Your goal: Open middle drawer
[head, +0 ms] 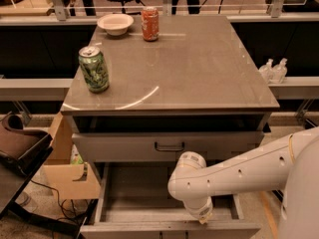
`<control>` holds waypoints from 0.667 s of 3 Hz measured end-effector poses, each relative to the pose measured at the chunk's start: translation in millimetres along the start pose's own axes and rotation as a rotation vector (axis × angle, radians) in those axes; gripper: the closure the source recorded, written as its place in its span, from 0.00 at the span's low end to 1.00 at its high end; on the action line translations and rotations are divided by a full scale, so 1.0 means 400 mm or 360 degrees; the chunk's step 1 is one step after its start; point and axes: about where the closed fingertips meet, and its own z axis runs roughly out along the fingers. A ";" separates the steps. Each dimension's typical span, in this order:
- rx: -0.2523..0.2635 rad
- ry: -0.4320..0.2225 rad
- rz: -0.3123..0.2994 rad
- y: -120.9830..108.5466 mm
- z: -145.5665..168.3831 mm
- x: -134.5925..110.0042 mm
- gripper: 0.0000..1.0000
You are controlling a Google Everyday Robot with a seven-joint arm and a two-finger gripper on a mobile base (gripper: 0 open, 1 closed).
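The middle drawer point(144, 195) is a wide, shallow grey metal drawer. It stands pulled far out of the cabinet, with its inside showing and its front panel point(124, 230) at the bottom edge of the view. My white arm point(239, 176) reaches in from the right and bends down over the drawer's front right part. My gripper point(202, 216) points down at the drawer's front edge, near the centre, mostly hidden by the wrist. The drawer's handle just shows at the bottom edge. The top drawer point(124, 147) above it is shut, and its dark loop handle point(169, 147) shows.
On the cabinet top point(199, 68) stand a green can point(93, 69) at the front left, an orange can point(149, 23) and a white bowl point(115, 23) at the back. A cardboard box point(65, 173) and a dark chair point(20, 148) are to the left. Two small bottles point(273, 69) sit on the right ledge.
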 end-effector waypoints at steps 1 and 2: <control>0.0000 0.0000 0.0000 0.000 0.000 0.000 1.00; 0.0032 -0.0047 0.0076 -0.015 0.011 0.017 1.00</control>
